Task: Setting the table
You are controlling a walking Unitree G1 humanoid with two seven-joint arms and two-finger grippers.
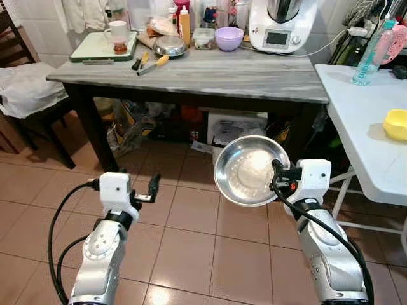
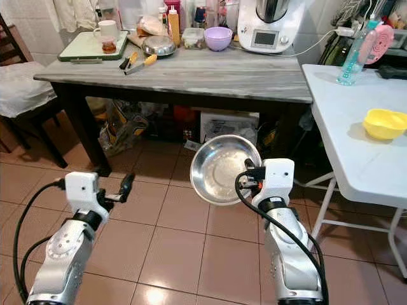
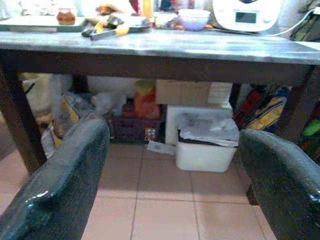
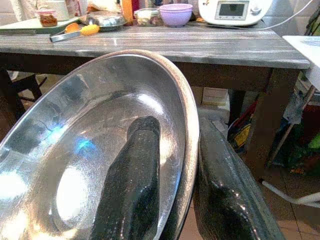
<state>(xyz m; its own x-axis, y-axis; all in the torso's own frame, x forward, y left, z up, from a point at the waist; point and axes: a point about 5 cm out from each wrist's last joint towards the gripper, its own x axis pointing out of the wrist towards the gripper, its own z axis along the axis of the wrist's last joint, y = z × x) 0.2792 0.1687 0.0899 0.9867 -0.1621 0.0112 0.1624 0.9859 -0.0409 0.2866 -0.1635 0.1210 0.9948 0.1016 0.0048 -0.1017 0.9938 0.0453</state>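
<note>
Steel bowl in my R gripper, rim pinched, held over tile floor, not placed yet.
R fingers clamp rim, one inside, one outside, bowl tilted, open face toward me. L gripper empty, jaws spread, idle at ~9 o'clock of bowl. Grey table at 12, cluttered w/ mug, purple bowl, knife. White table at ~2 has yellow bowl already on it. My est: early stage; bowl still needs carry + set-down, prob on white table.
</note>
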